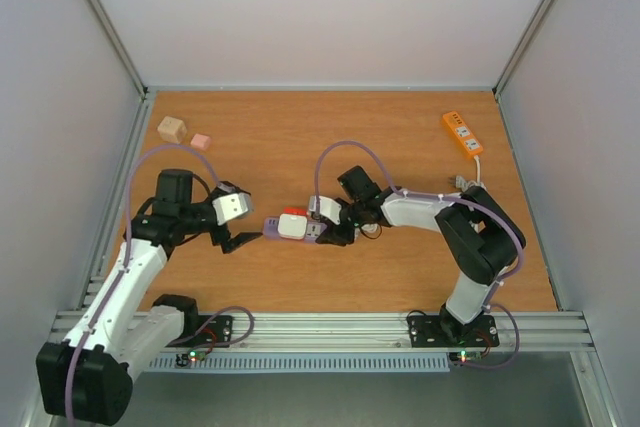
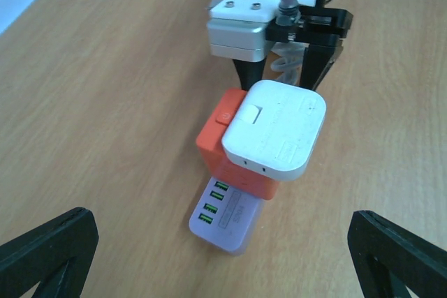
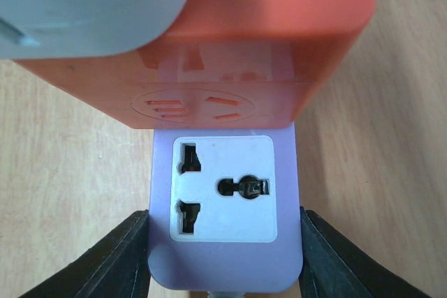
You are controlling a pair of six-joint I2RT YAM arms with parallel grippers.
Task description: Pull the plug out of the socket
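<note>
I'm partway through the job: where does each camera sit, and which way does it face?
Top external: above and behind the bases, looking down on the table; both arms show, left gripper open, right gripper clamped on the purple socket strip.
Left wrist: faces the white plug on the orange adapter; own fingertips at the bottom corners.
Right wrist: looks along the strip's socket face; own fingers on either side.
Shared: both wrist views see plug, adapter and strip from opposite ends.
</note>
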